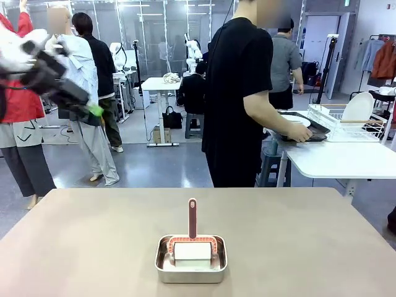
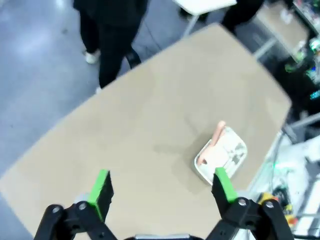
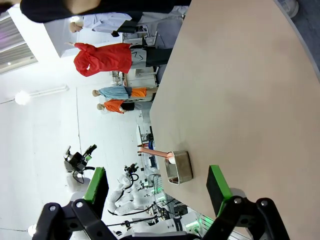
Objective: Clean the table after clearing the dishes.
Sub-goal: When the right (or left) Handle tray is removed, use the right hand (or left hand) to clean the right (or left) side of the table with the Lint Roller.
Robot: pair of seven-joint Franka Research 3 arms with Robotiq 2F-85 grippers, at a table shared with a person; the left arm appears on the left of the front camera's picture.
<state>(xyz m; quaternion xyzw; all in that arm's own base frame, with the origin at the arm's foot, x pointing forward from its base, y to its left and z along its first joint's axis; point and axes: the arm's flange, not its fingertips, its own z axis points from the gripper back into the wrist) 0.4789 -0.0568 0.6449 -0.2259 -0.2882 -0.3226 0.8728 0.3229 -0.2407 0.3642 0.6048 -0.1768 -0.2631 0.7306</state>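
The taupe table (image 1: 93, 247) is bare except for a small steel pan (image 1: 190, 258) near its front middle. At the far side a person in black holds a dark tray (image 1: 306, 130) with a white plate (image 1: 296, 120) over a white side table. My left gripper (image 1: 93, 106) hangs high at the upper left, blurred. From its wrist the left gripper (image 2: 162, 187) is open and empty, high above the table (image 2: 140, 125). My right gripper (image 3: 156, 187) is also open and empty, off the edge of the table (image 3: 240, 90).
The steel pan (image 2: 221, 155) (image 3: 179, 166) holds a white pad and a brush with a reddish handle (image 1: 192, 218) standing up. A white dish rack (image 1: 346, 124) with a plate (image 1: 359, 106) stands on the white side table (image 1: 340, 158) at right. Other people stand farther back.
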